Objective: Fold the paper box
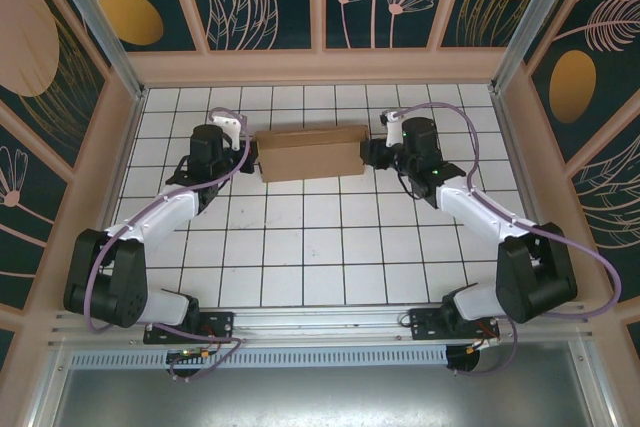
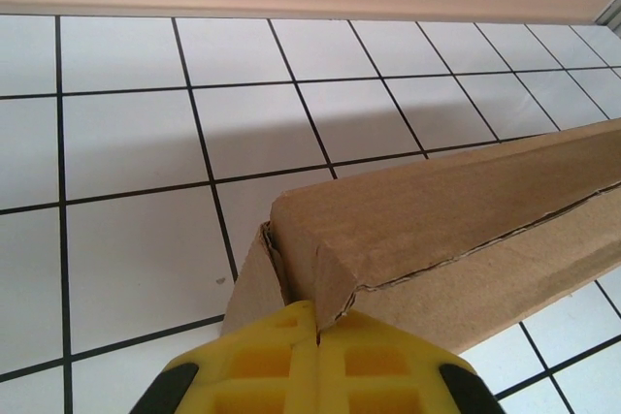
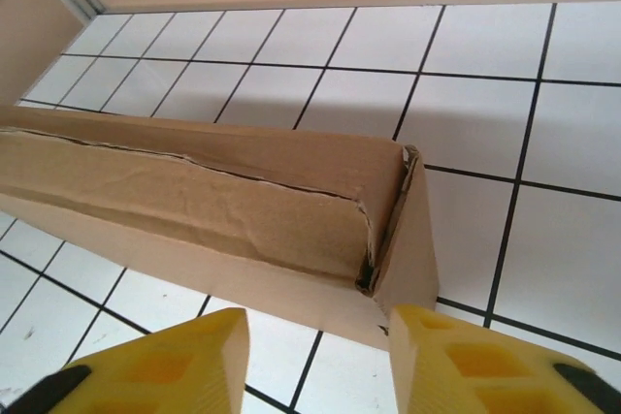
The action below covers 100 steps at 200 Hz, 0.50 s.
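Observation:
The paper box (image 1: 310, 152) stands as a long brown block on the white tiled floor (image 1: 300, 237), near the back wall. My left gripper (image 1: 252, 155) is at its left end. In the left wrist view the yellow fingers (image 2: 252, 361) are pressed together, with a small corner flap of the box (image 2: 466, 230) pinched in the seam of the left gripper (image 2: 317, 322). My right gripper (image 1: 368, 155) is at the box's right end. In the right wrist view it (image 3: 318, 322) stands open, its fingertips just short of the box (image 3: 194, 201) and its end flap (image 3: 412, 239).
A beige back wall (image 1: 310, 67) runs close behind the box. Side walls and slanted aluminium posts (image 1: 95, 22) close in the tiled floor on the left and right. The arms' bases sit on the rail (image 1: 320, 327) at the near edge.

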Motion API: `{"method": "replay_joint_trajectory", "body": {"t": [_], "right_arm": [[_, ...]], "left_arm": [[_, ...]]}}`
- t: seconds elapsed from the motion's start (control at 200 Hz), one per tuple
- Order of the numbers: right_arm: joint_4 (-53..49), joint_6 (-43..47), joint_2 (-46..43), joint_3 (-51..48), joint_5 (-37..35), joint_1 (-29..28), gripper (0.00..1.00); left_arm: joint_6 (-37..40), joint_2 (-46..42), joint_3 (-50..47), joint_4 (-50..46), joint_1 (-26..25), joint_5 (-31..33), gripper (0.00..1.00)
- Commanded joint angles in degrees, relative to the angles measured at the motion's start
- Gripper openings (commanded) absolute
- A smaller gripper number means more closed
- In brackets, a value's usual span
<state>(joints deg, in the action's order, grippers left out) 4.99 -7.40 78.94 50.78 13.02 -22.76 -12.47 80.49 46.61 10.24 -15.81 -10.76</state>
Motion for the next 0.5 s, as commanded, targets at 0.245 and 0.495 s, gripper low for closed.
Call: {"method": "replay_joint_trajectory", "body": {"t": [0.245, 0.495], "right_arm": [[0.72, -8.08, 3.6, 7.66, 6.21, 2.92, 0.47], [-0.15, -11.17, 10.58, 12.52, 3.1, 2.51, 0.46]], "left_arm": [[1.99, 2.88, 0.47, -9.54, -0.66, 2.15, 0.0], [2.37, 3.36, 0.9, -9.54, -0.87, 2.24, 0.0]]}}
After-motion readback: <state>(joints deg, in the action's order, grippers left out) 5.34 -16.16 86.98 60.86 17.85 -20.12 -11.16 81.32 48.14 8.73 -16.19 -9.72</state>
